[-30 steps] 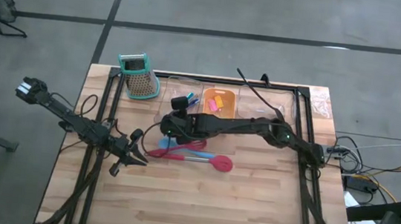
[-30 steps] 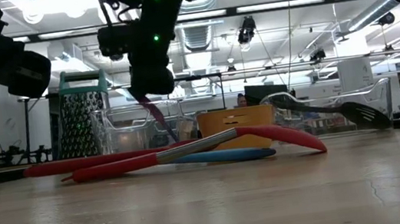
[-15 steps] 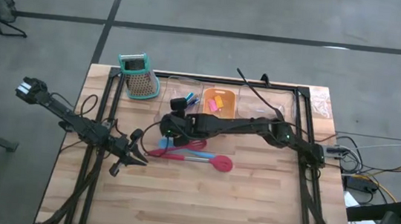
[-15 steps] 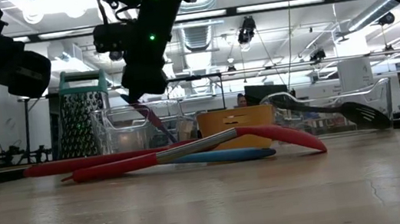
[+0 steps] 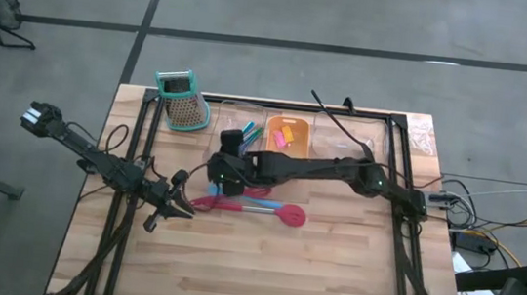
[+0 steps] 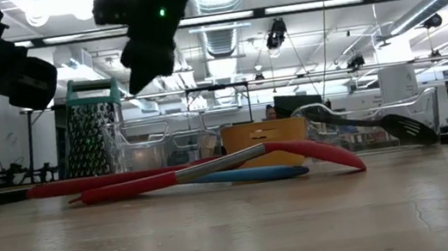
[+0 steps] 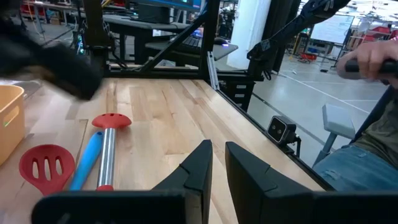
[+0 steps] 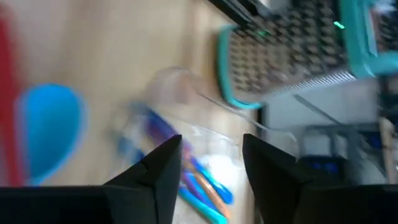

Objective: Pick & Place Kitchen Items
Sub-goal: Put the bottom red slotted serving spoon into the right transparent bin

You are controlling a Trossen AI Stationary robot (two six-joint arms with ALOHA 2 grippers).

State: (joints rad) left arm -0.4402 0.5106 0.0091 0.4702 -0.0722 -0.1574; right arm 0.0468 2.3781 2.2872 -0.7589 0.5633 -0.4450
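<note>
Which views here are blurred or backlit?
Right wrist view: motion-smeared, the grater and sticks streaked. Low view: backlit by ceiling lights, both arms mere silhouettes. Left wrist view: a dark blurred arm, fingers sharp. High view: evenly lit, sharp.

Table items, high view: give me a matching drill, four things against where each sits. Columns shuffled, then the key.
Things:
1. grater
2. black spoon
3. pink and orange pieces
4. red spatula

Places:
A. in the orange tray
B. flat on the bare wood, mid-table
C. back left corner of the table
D. across the clear tray on the right

Pairs: 1-C, 2-D, 3-A, 4-B
</note>
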